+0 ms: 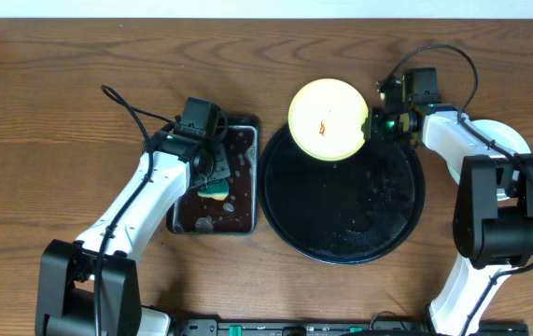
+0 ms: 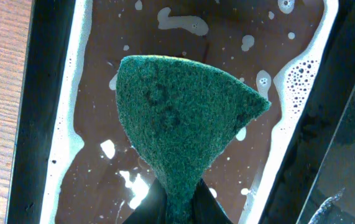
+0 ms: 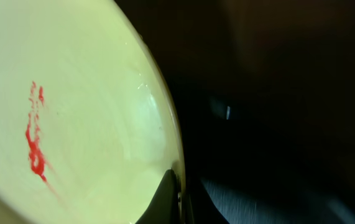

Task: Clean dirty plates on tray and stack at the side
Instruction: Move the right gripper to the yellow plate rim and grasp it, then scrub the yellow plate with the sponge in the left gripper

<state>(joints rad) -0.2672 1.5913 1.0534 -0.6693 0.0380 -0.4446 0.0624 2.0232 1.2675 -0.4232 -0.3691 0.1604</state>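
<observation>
Right pincer (image 1: 371,126) pinching yellow plate (image 1: 328,119) at its rim, over black tray (image 1: 341,217) edge

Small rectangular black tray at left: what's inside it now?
The rectangular black tray holds brown soapy water with white foam. A green scouring sponge, pinched in the left end effector, hangs over it, hiding the floor beneath.

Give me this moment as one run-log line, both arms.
left gripper: shut on green sponge over soapy rectangular black tray | right gripper: shut on pale yellow round plate rim | red smear: present
</observation>
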